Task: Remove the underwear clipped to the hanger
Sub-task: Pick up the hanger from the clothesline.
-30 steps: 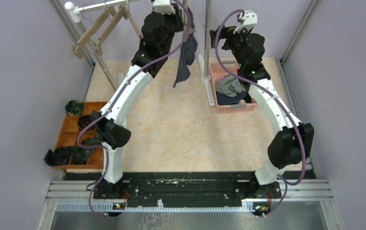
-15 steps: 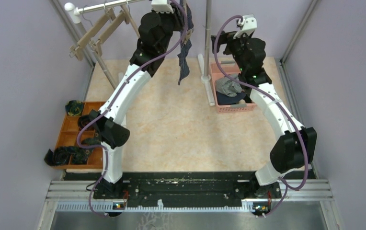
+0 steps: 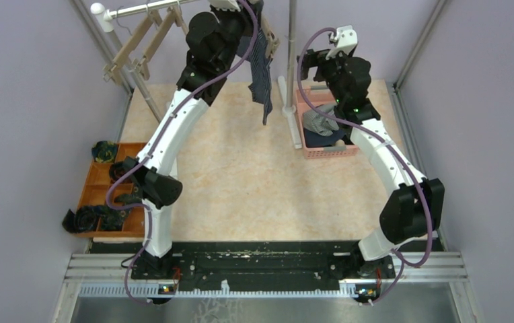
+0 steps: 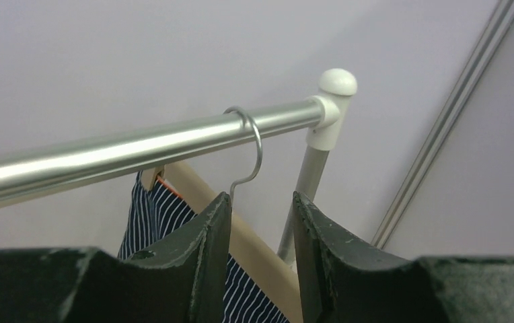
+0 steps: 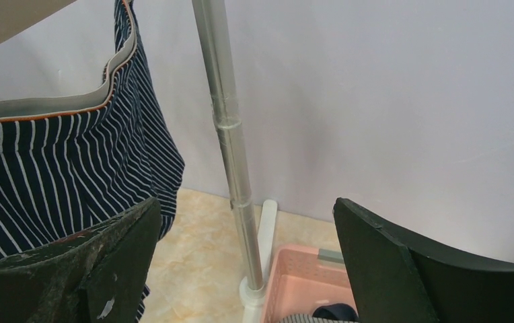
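The dark-blue pinstriped underwear (image 3: 262,74) hangs clipped to a wooden hanger (image 4: 254,249), whose wire hook (image 4: 254,141) sits over the steel rail (image 4: 140,151). My left gripper (image 4: 262,202) is high at the rail (image 3: 140,10), shut on the hanger's wooden bar just under the hook. The striped cloth (image 4: 153,215) drops down beneath its fingers. My right gripper (image 5: 246,202) stands wide open with nothing in it, just right of the underwear (image 5: 59,175) and facing the rack's upright pole (image 5: 227,134).
A pink basket (image 3: 321,153) with removed garments sits at the pole's (image 3: 290,54) foot, under the right wrist. Empty wooden hangers (image 3: 133,47) hang at the rail's left end. An orange tray (image 3: 99,178) with dark rolled bundles lies at the left wall.
My left arm has risen and moved back towards the rail, carrying hanger and underwear; the cloth has swung. My right gripper has shifted slightly down and left, still open.
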Robot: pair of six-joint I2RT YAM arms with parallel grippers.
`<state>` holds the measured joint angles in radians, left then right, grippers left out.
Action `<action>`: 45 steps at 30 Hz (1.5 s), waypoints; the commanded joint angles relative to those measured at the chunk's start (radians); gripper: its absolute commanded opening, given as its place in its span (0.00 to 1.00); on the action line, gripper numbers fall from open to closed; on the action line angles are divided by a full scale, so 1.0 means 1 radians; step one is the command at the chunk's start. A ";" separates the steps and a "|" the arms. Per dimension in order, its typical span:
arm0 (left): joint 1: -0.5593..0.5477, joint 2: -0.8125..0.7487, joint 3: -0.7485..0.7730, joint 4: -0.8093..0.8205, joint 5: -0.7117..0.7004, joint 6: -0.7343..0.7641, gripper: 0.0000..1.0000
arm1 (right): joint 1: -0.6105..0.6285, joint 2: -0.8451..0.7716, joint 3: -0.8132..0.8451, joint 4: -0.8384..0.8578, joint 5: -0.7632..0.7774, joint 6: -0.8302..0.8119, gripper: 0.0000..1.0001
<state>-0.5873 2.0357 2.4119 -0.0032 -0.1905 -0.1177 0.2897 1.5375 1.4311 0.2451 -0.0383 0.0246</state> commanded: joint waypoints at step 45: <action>0.028 0.145 0.032 0.015 -0.110 -0.151 0.41 | 0.011 -0.175 -0.152 0.077 0.032 -0.061 0.99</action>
<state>-0.5743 2.1674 2.4432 0.0227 -0.2157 -0.2798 0.2924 1.4174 1.2869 0.2626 -0.0128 -0.0315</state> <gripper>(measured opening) 0.419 0.987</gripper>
